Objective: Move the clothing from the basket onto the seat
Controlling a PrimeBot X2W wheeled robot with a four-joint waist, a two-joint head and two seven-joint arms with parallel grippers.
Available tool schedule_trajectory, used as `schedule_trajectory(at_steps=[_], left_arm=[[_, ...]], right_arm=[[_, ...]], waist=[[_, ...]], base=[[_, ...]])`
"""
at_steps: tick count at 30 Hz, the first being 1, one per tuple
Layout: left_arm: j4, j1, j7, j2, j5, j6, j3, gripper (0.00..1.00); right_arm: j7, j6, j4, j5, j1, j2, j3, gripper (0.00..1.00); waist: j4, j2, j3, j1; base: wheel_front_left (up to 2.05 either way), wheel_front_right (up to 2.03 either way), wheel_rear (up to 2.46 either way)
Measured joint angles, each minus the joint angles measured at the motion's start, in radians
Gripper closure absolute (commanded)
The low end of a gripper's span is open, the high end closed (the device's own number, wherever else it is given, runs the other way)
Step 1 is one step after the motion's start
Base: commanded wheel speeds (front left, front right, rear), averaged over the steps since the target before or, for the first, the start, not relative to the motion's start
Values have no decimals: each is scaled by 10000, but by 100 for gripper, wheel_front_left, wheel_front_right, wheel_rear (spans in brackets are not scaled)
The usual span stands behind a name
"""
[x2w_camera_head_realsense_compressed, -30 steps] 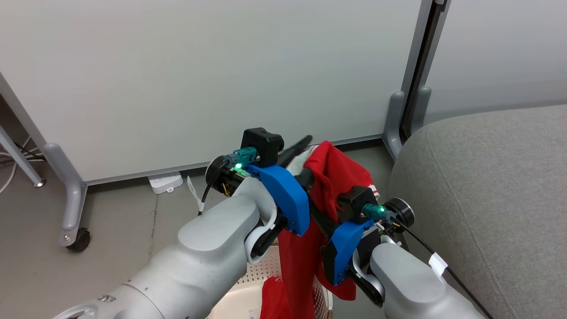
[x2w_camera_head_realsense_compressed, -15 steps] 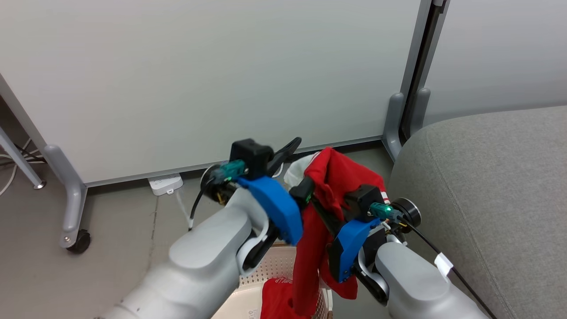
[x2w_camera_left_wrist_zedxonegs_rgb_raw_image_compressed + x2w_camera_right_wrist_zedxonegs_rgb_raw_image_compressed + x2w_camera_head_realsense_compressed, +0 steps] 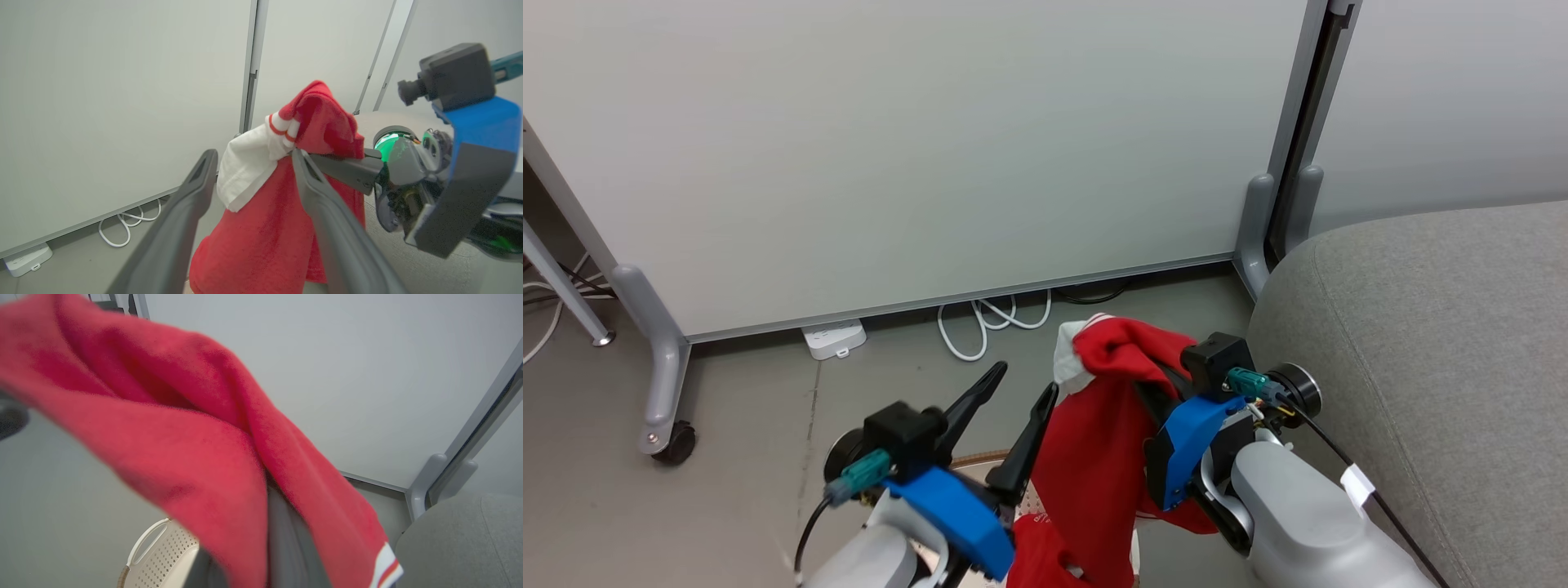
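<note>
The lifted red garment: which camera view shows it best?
The left wrist view: the red garment is sharp, its striped cuff plain. In the head view the right arm covers part; the right wrist view gives a blurred close-up of it.

The left gripper [image 3: 1025,380] stands with its jaws spread wide. Its two dark fingers [image 3: 179,228] point up and forward from the lower left of the head view, with the wrist held low. The right gripper [image 3: 322,162] has its jaws closed on the clothing [image 3: 1094,457]. It is angled up and across toward the left arm, and its tip lies in the red cloth, well to the right of the left gripper's inner finger. The right forearm [image 3: 1298,523] rises from the lower right, its wrist sitting higher in the head view than the left.
</note>
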Motion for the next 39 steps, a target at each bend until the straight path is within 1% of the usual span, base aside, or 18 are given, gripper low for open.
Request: schedule_trajectory(at_steps=[3,8,14,23,29,34,39], left_arm=[[-531,771,-2,82,596,-90,683,0],[-1037,2058,0,36,1289,-224,1695,0],[-1156,2750,0,-144,1998,-470,2474,0],[-1089,2944,0,-468,2575,-731,3070,0],[-934,2969,0,-556,2780,-813,3156,0],[-936,2971,0,-583,2869,-825,3392,0],[-951,2971,0,-711,2961,-834,3521,0]], right_arm=[[-29,0,-8,-59,15,2,-65,100],[-38,0,-46,-109,37,0,-107,100],[-40,0,-58,-163,76,-4,-171,100],[-38,0,-102,-176,160,0,-245,100],[-21,0,-138,-174,170,2,-236,100],[6,0,-157,-203,168,2,-311,100],[21,0,-153,-286,154,2,-401,100]], waist=[[-12,0,-1,0],[-63,0,28,0],[-32,0,98,0],[25,0,148,1],[-83,0,173,1],[-416,0,244,1],[-1006,0,337,1]], base=[[0,0,0],[0,0,0],[0,0,0],[0,0,0],[0,0,0],[0,0,0],[0,0,0]])
